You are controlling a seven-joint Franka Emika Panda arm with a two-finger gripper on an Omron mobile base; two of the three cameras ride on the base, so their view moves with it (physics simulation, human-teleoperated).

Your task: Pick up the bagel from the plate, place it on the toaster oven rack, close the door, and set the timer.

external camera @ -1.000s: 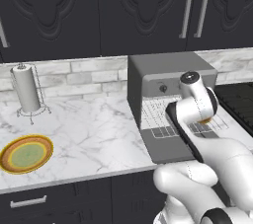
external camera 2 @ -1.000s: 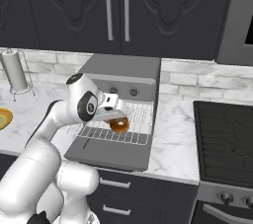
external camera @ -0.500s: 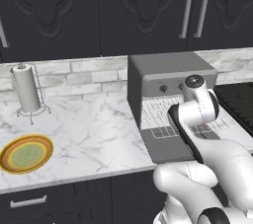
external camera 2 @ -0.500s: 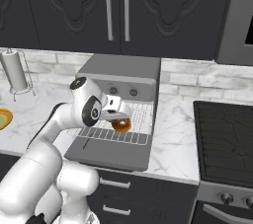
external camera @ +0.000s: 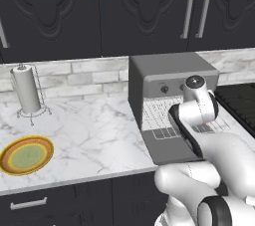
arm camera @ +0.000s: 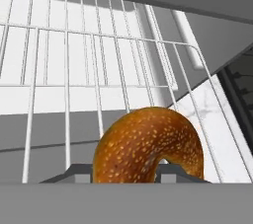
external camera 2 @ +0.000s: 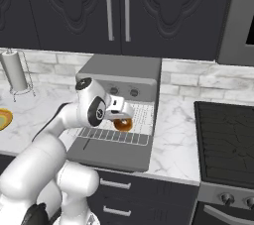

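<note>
1. One bagel is sitting clamped in the gripper, hanging just above the pulled-out toaster oven rack.
2. Letting go from this height is risking a bounce or roll toward the rack's edge.
3. Pushing lower is risking the fingers jamming between the bars over the open door.

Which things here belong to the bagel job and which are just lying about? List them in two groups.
Job: bagel, held in the gripper over the toaster oven rack; open door; plate on the counter.

Lying about: paper towel roll on its stand; stovetop; black wall cabinets.
</note>
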